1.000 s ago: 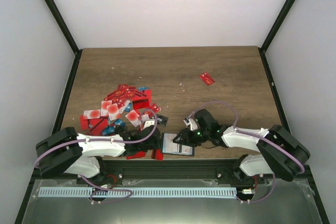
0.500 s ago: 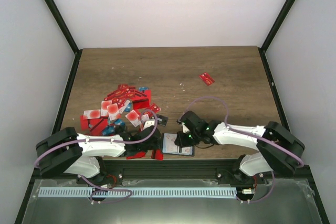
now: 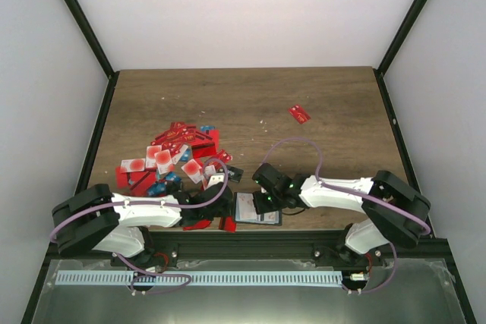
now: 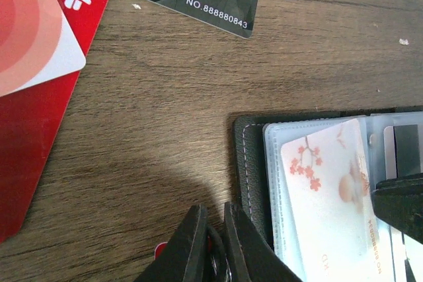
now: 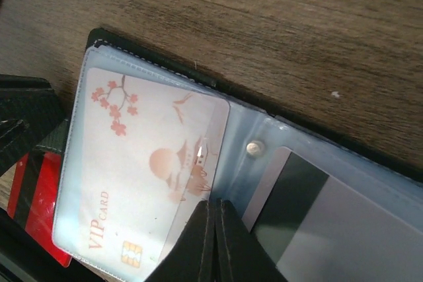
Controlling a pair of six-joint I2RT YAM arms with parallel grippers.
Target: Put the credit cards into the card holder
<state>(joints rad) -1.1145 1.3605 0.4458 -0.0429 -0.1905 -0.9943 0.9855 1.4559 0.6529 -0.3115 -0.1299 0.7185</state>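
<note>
The right end effector (image 3: 263,201), we see from above, is closed over the open card holder (image 3: 250,215) at the lower centre of the worktop (image 3: 334,96). The credit cards (image 3: 175,158) lie heaped at centre left.

From the left wrist we see the left end effector (image 4: 211,219) narrowed shut at bottom centre, just beside the holder's black edge at lower right.

From the right wrist, the closed fingers (image 5: 206,229) touch the holder's clear sleeve (image 5: 231,130), which covers a VIP card (image 5: 132,170).
</note>
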